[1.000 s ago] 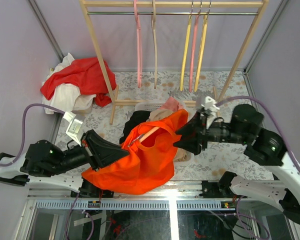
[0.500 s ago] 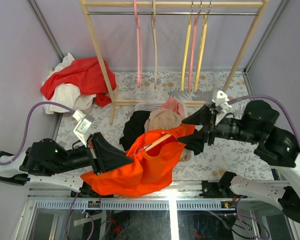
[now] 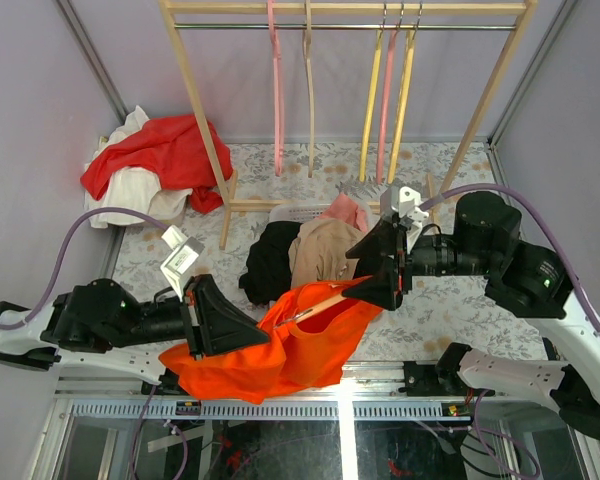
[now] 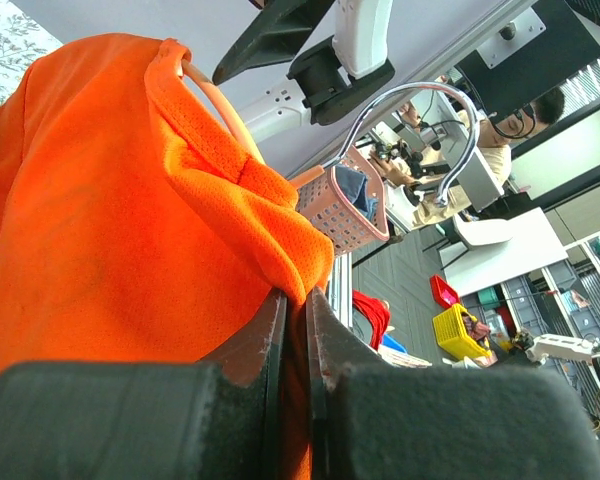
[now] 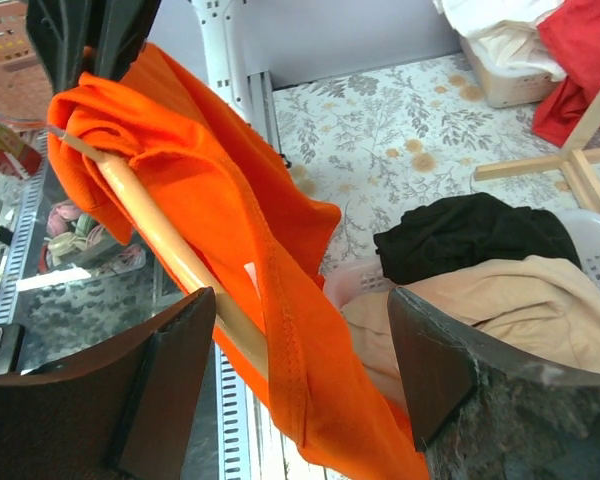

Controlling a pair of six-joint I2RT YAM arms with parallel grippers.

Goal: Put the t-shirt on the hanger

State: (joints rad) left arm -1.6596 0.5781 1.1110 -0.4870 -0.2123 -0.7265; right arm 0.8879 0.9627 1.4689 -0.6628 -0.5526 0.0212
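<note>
My left gripper [image 4: 293, 305] pinched tight on a fold of the orange t-shirt [image 3: 270, 350], low centre of the overhead frame, my right gripper [image 5: 300, 310] spread wide, the peach hanger [image 5: 165, 245] slanting between its fingers, shirt cloth draped over its bar.

The t-shirt [image 3: 280, 345] hangs at lower centre of the frame, the hanger [image 3: 315, 304] inside it, left pincer [image 3: 263, 338] at its left, right pincer [image 3: 368, 276] at its right, rack [image 3: 194, 92] behind.
</note>
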